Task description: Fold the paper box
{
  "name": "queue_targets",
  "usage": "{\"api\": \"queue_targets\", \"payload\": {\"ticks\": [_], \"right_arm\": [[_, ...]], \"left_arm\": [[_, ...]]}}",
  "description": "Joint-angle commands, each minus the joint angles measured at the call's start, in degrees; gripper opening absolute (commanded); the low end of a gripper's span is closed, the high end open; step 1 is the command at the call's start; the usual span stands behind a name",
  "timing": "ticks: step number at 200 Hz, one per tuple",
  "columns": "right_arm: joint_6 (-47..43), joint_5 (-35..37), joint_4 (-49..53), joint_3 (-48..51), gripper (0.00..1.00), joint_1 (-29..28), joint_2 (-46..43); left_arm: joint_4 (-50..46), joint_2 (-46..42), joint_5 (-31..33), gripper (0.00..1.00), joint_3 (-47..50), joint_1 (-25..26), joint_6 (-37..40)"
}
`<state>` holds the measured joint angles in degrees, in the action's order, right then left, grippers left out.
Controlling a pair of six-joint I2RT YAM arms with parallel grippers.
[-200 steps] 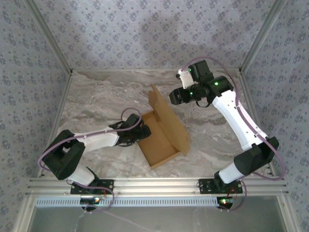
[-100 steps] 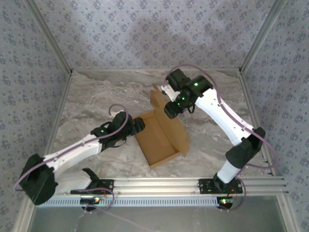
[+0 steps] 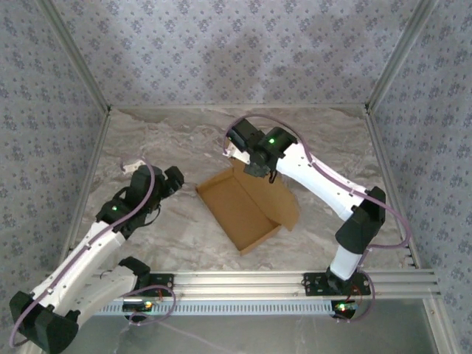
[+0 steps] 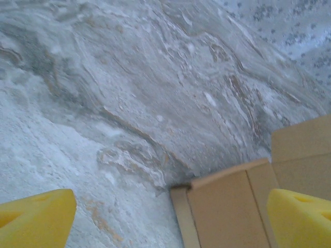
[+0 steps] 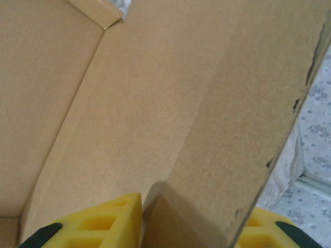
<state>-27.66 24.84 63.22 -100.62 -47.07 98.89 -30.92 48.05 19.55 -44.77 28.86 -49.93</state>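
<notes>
The tan paper box (image 3: 240, 210) lies open on the marble table, its walls partly raised and a wide panel spread out to the right. My right gripper (image 3: 251, 167) is at the box's far edge. In the right wrist view its yellow fingers (image 5: 106, 222) sit on either side of an upright cardboard flap (image 5: 222, 155), and the right gripper (image 5: 191, 227) is closing on it. My left gripper (image 3: 167, 184) hangs open to the left of the box, apart from it. In the left wrist view the left gripper (image 4: 170, 227) has its fingers (image 4: 36, 217) wide apart, with a box corner (image 4: 232, 206) low between them.
The marble table (image 3: 162, 147) is ringed by patterned cloth walls (image 3: 221, 51) and metal posts. An aluminium rail (image 3: 243, 280) runs along the near edge by the arm bases. Bare table lies left of and behind the box.
My left arm has drawn back to the left, away from the box. The right gripper has come down and left onto the far flap and is closing. The raised panel now lies lower.
</notes>
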Motion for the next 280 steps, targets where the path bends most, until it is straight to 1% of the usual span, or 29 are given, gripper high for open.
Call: {"api": "queue_targets", "payload": {"ticks": [1, 20, 35, 58, 78, 101, 132, 151, 155, 156, 161, 168, 170, 176, 181, 192, 204, 215, 240, 254, 269, 280], "right_arm": [[-13.19, 0.37, -6.21, 2.53, 0.31, -0.17, 0.17], [-18.56, 0.45, -9.20, 3.47, 0.29, -0.34, -0.02], [-21.94, 2.05, -11.98, 4.48, 0.29, -1.14, -0.38], [-24.23, 5.19, -16.39, 8.56, 0.28, -4.27, -1.88], [-24.67, 9.20, -23.57, 15.65, 0.27, -7.72, -4.36], [-24.30, 11.36, -31.46, 23.68, 0.27, -10.62, -7.76], [-20.26, 9.56, -31.69, 29.22, 0.28, -11.95, -10.14], [-19.76, 7.49, -31.17, 30.48, 0.35, -11.83, -11.50], [-19.93, 7.18, -31.58, 30.43, 0.40, -11.62, -11.99], [-19.93, 7.18, -31.58, 30.43, 0.40, -11.62, -11.99], [-19.93, 6.51, -31.68, 29.95, 0.48, -11.30, -12.64], [-19.47, 5.35, -31.44, 28.66, 0.54, -10.71, -13.34], [-19.05, 4.55, -31.33, 28.08, 0.58, -10.29, -13.52], [-18.03, 2.84, -30.74, 26.46, 0.63, -9.43, -14.05], [-16.39, 0.61, -29.82, 24.43, 0.69, -8.14, -14.58], [-14.10, -3.76, -29.07, 21.62, 0.75, -6.08, -15.31], [-12.30, -7.93, -29.04, 19.64, 0.79, -4.22, -16.44], [-11.80, -11.47, -27.21, 18.76, 0.82, -2.84, -17.52], [-8.31, -16.03, -26.39, 18.52, 0.86, -0.60, -20.95], [-2.27, -18.33, -28.43, 19.26, 0.85, 1.80, -24.68], [6.08, -20.95, -31.71, 20.74, 0.83, 6.73, -29.63], [11.53, -23.45, -35.22, 24.75, 0.78, 10.75, -34.23]], "left_arm": [[-2.87, -0.47, 1.01, 0.95, -2.79, -1.81, 2.49], [-3.31, -0.45, 2.12, 0.94, -3.74, -3.12, 2.89], [-3.96, -0.36, 4.31, 0.94, -4.42, -3.59, 2.88], [-4.12, -0.17, 5.18, 0.94, -4.54, -4.08, 2.67], [-4.76, -0.57, 6.50, 0.94, -4.04, -4.33, 1.76], [-4.68, -1.08, 6.95, 0.94, -3.45, -4.68, 2.11], [-4.94, -1.28, 7.33, 0.94, -3.70, -5.21, 3.40], [-4.66, -0.83, 7.28, 0.95, -3.98, -5.65, 4.30], [-4.59, -0.63, 7.24, 0.95, -4.10, -5.70, 4.60], [-4.59, -0.57, 7.16, 0.95, -4.10, -5.72, 4.72], [-4.38, -0.20, 6.83, 0.96, -4.43, -5.87, 5.37], [-4.18, 0.53, 6.03, 0.97, -4.95, -6.05, 6.45], [-4.16, 0.72, 5.76, 0.98, -5.21, -6.17, 6.80], [-3.99, 1.66, 4.50, 0.99, -6.02, -6.33, 7.96], [-3.67, 2.43, 2.95, 0.99, -6.81, -6.41, 9.43], [-2.58, 3.75, -1.95, 1.00, -8.39, -6.45, 14.32], [-0.21, 4.37, -5.71, 1.00, -8.96, -6.45, 17.35], [1.00, 5.45, -7.56, 1.00, -10.69, -6.45, 19.26], [-2.59, 10.74, -9.00, 1.00, -18.52, -6.54, 23.89], [-2.82, 12.81, -11.09, 1.00, -21.27, -6.63, 27.88], [-0.05, 14.13, -14.96, 1.00, -21.22, -6.71, 33.64], [3.53, 14.51, -16.98, 0.99, -19.47, -6.71, 37.83]]}}
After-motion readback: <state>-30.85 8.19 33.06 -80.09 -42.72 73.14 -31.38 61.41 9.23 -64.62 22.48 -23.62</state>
